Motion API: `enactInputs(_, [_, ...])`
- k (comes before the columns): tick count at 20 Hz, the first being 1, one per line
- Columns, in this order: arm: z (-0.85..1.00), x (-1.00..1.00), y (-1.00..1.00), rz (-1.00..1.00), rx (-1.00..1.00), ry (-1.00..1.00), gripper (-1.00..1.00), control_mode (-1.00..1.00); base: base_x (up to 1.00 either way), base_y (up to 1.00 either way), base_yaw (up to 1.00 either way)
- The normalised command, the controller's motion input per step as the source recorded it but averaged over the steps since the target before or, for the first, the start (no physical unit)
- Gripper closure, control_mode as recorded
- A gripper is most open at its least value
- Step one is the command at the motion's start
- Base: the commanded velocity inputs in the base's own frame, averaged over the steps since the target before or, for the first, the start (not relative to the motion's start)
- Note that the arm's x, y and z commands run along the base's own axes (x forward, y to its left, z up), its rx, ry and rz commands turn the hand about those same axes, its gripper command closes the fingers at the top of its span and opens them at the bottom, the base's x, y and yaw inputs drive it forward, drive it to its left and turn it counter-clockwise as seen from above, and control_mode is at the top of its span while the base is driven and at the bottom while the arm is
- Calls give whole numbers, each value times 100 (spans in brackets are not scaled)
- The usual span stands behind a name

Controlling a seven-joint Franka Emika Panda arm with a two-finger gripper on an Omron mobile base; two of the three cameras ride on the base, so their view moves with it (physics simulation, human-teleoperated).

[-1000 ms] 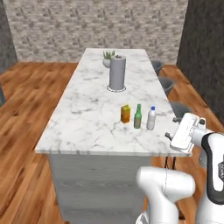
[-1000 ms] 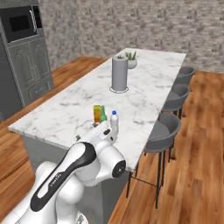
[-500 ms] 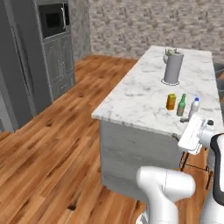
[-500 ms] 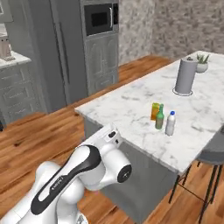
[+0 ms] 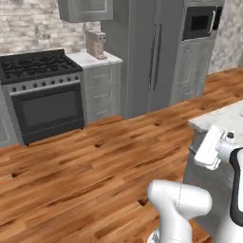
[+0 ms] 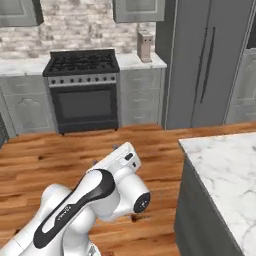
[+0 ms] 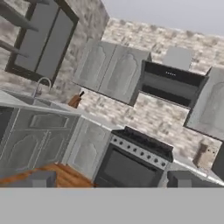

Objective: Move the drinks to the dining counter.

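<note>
Now you are looking at the kitchen wall rather than at the drinks. In the left base view the dining tabletop (image 5: pixel 223 117) shows as a marble corner at three o'clock, with the white arm's hand section in front of it; in the right base view its white, grey-veined top (image 6: pixel 227 165) fills the four o'clock corner above a grey base. No bottle, carton or cup stands on the parts of it you can see.

The claw (image 7: pixel 111 179) shows in the hand view as two dark finger tips (image 7: pixel 40 178) low in the picture, one at seven o'clock and one at five, set wide apart with nothing between them.

Beyond the tips you see the black stove (image 7: pixel 131 162) with its oven door, grey cabinets on either side and above, brick wall behind. In the left base view the stove (image 5: pixel 42 90) sits at ten o'clock, a brown coffee machine on the worktop just beside it at twelve, and a tall grey fridge (image 5: pixel 154 52) at one o'clock. Wooden floor (image 5: pixel 95 166) lies between the stove and the dining tabletop.
</note>
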Motion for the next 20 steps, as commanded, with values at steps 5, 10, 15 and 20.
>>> enactInputs(5, [0, 0, 0, 0, 0, 0, -100, 100, 0, 43, 88])
enactInputs(10, [0, 0, 0, 0, 0, 0, -100, 100, 17, 38, 76])
enactInputs(15, [0, 0, 0, 0, 0, 0, -100, 100, 32, 27, 67])
enactInputs(20, [0, 0, 0, 0, 0, 0, -100, 100, 56, 21, 53])
